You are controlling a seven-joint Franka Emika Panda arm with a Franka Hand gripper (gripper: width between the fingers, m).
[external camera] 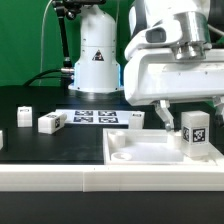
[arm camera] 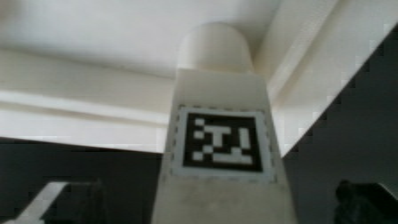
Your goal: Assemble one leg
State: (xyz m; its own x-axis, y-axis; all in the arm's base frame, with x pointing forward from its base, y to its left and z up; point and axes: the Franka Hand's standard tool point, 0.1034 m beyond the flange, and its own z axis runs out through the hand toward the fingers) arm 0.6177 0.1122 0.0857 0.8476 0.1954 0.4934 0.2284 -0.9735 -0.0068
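A white leg [external camera: 195, 133] with a black-and-white tag stands upright in the corner of the large white tray-like piece [external camera: 128, 158], on the exterior view's right. My gripper [external camera: 190, 111] hangs just above it, open, with one dark finger [external camera: 164, 112] to each side. In the wrist view the leg [arm camera: 222, 120] fills the middle with its rounded end pointing away. The fingers [arm camera: 43, 204] sit apart from its sides, so my gripper [arm camera: 205, 206] straddles it without touching. The tray's rim [arm camera: 107, 92] runs behind it.
Four more white pieces are on the black table: three at the exterior view's left, and one [external camera: 133, 119] behind the tray. The marker board [external camera: 95, 117] lies between them. The robot's white base [external camera: 97, 55] stands at the back.
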